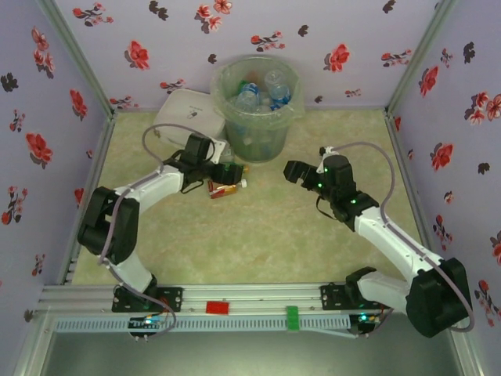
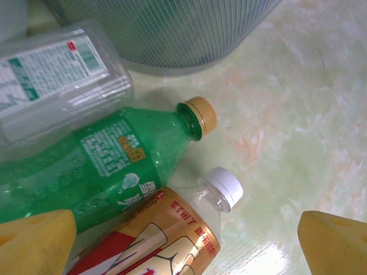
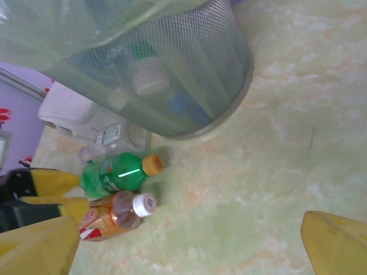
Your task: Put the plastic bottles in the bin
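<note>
Three plastic bottles lie side by side on the table in front of the bin: a clear one with a white and green label, a green one with a yellow cap and an orange-labelled one with a white cap. My left gripper hovers open just over them, and the orange-labelled bottle lies below its yellow pads. Several more bottles sit inside the bin. My right gripper is open and holds nothing. It stands to the right of the bottles, facing them and the bin.
A flat white lidded container sits left of the bin, right behind the clear bottle. Floral walls close in the table at the back and on both sides. Bare marbled tabletop stretches between the arms.
</note>
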### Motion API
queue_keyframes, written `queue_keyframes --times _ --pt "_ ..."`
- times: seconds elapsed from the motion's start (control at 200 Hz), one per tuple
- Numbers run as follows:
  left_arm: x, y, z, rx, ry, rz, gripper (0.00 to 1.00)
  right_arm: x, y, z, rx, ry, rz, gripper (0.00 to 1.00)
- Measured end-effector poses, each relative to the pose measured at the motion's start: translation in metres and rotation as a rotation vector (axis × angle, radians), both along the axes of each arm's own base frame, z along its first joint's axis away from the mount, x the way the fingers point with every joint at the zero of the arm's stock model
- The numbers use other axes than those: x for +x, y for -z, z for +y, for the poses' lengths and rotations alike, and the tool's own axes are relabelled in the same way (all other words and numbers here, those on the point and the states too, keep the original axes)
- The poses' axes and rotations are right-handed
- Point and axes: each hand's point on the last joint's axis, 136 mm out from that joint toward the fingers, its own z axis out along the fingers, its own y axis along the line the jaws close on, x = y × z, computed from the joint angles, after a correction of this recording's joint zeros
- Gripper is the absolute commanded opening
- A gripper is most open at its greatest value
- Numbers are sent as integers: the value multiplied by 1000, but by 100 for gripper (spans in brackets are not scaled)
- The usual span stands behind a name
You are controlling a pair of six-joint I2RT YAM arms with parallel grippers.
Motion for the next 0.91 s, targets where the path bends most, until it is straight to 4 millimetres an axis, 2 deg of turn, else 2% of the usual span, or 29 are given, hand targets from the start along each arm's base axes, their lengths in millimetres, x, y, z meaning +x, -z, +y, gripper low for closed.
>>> queue_keyframes --times 0.275,0.54,0.755,0.905 --pt "-13 29 -6 48 24 79 100 11 1 11 50 -11 -8 100" --pt "-20 33 -12 65 36 88 100 12 4 14 63 -15 1 100" --pt "-41 41 -22 105 69 124 99 13 7 15 60 -15 8 100" --pt "-48 47 -22 150 69 130 95 14 7 15 61 -15 7 100"
